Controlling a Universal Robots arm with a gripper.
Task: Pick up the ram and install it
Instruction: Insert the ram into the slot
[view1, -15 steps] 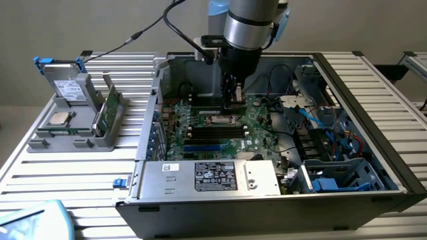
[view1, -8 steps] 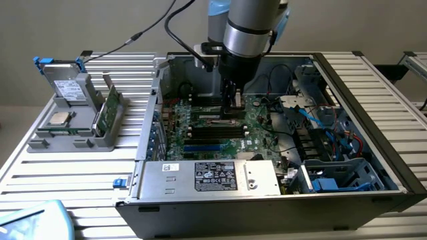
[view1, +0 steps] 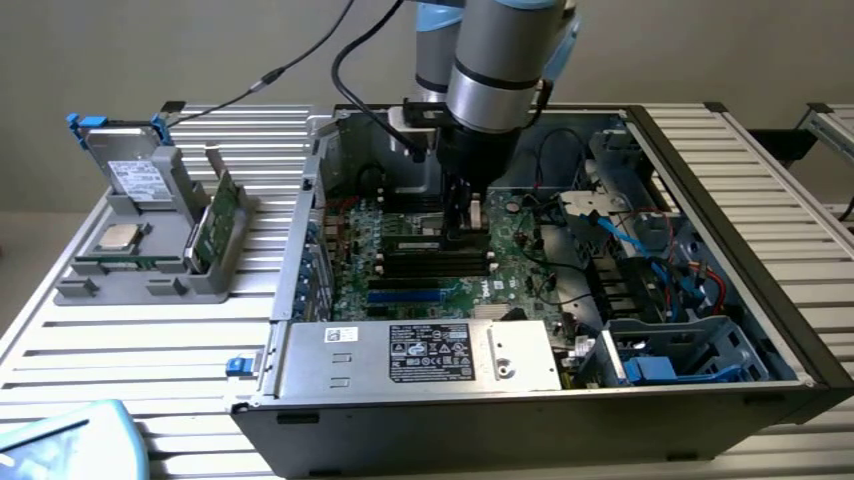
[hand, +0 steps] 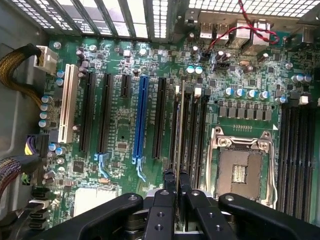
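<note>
The ram (hand: 179, 130) is standing on edge inside the computer case (view1: 747, 200), pinched between the nearly closed fingers of the tool (hand: 176, 176), which is hanging over the motherboard (hand: 120, 125). Its long axis is running parallel to the black memory slots (hand: 194, 135) beside the empty CPU socket (hand: 240, 172), with its thin upper edge facing the wrist camera. Whether its lower edge is touching a slot cannot be told. Likely hazards: a slight sideways offset or tilt is risking a landing on a slot wall or latch, and a mismatched notch would be blocking seating, bending the board under pressure.
</note>
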